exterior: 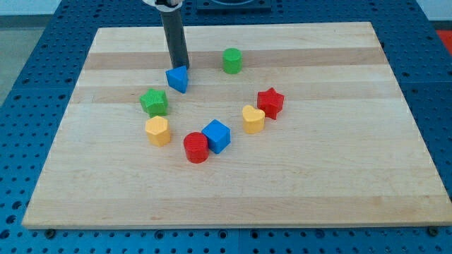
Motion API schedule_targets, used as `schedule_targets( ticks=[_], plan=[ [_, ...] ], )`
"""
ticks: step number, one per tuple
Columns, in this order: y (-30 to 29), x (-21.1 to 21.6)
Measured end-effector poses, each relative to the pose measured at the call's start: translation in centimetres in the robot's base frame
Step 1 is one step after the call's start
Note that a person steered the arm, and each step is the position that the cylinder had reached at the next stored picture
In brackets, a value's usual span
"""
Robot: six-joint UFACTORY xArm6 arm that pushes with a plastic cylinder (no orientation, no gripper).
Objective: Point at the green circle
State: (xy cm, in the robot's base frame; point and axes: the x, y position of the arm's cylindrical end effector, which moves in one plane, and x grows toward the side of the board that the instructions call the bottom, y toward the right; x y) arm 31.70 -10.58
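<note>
Jaws are absent on this arm, so nothing is clenched or released; it ends in a dark rod whose tip (182, 68) rests on the desk (339, 190), touching the back of the blue triangular block (178, 79).

Nearest the view's bottom sits the red cylinder (196, 147), with the blue cube (217, 135) just beside it on the right. The yellow hexagonal block (158, 130) lies to the left of these. Further back come the yellow heart-shaped block (253, 118) and the red star (270, 103), nearly touching one another, and on the left the green star (154, 102). Behind those is the blue triangular block with the tip, and farthest back the green circle (232, 61), alone toward the view's top and to the right of the tip, well apart from the other blocks.

The path from tip to green circle looks open. The likely faults are these: a sweep begun low could drag the blue triangular block along, and a stroke carried too far could shove the green circle instead of merely indicating it. Stopping at the green star would be the wrong target.
</note>
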Motion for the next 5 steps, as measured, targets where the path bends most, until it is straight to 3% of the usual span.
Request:
schedule_targets(
  ticks=[5],
  plan=[
    [0.38,-0.78]
  ],
)
